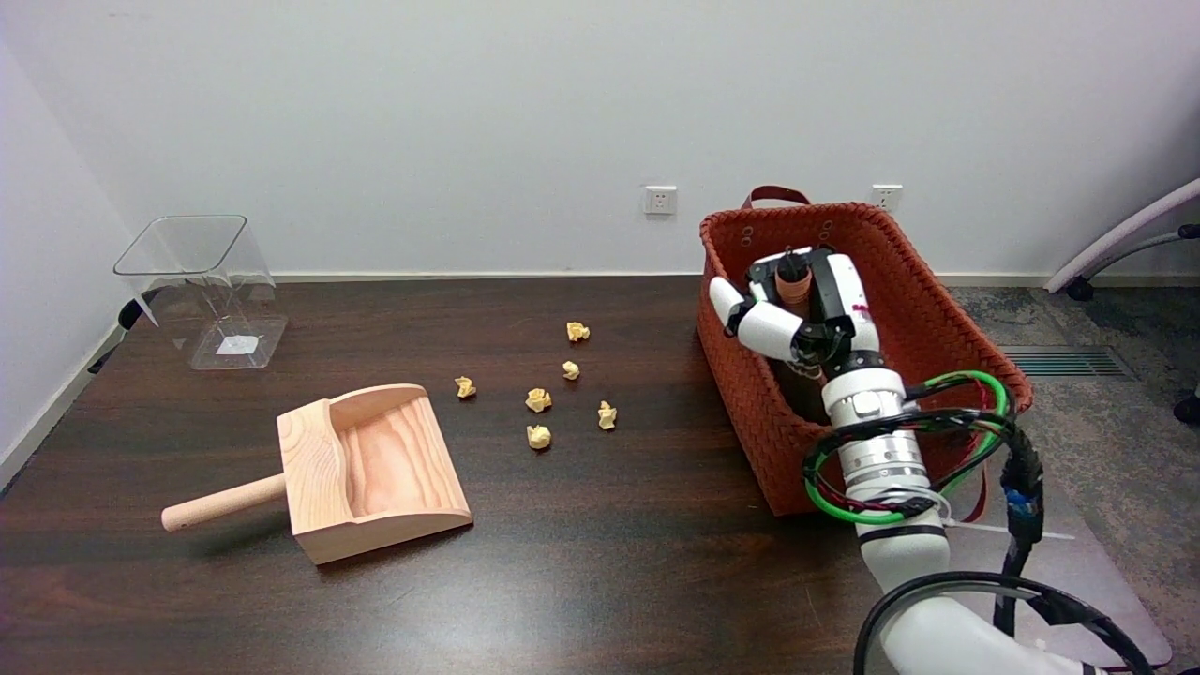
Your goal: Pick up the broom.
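My right hand (806, 309) is inside the rust-red woven basket (741, 375) at the table's right end. Its fingers wrap around a brown wooden handle (793, 277), the broom's, whose rounded top with a black loop sticks up between the fingers. The rest of the broom is hidden behind the hand and the basket wall. I cannot tell whether the broom is lifted off the basket floor.
A wooden dustpan (375, 469) with a round handle lies at the front left. Several crumpled yellow paper bits (538, 400) are scattered mid-table. A clear plastic bin (202, 286) stands at the back left. The dark table (600, 581) ends at the wall behind.
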You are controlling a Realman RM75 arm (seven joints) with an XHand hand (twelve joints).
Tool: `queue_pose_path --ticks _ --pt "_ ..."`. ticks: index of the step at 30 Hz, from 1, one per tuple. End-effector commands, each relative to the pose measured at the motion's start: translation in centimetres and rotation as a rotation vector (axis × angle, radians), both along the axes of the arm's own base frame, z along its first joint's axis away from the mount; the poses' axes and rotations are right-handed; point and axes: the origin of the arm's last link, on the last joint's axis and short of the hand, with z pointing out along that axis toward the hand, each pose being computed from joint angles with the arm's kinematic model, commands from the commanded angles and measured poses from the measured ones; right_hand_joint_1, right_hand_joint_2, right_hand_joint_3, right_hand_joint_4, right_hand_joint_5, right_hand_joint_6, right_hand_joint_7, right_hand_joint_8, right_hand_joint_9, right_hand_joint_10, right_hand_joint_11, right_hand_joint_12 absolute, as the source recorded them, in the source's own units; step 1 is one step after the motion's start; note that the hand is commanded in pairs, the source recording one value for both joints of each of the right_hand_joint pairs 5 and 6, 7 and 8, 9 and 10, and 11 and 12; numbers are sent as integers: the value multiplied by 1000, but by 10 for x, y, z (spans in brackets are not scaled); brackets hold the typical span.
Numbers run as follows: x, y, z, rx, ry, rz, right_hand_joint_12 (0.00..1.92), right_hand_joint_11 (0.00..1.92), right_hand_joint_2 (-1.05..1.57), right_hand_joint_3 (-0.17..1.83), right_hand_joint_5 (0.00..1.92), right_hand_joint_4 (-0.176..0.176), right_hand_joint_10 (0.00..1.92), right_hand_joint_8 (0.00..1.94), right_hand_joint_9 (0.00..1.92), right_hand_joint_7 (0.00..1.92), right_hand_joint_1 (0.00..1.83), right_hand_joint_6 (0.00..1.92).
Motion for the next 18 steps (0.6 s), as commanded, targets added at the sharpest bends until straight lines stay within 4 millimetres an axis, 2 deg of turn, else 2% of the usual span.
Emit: queue_pose_path --ticks 1,11,18 --pt "57 -6 -7 -18 226 106 1920 1920 1395 621 1920 0 1920 1920 1920 1920 1210 1920" --pt "92 -24 -15 -7 385 190 1920 1920 1266 745 1920 0 1920 1920 1920 1920 1234 1920" --pt "113 -40 -29 45 403 256 1920 1920 1259 758 1920 0 1920 1920 1920 1920 1238 1920"
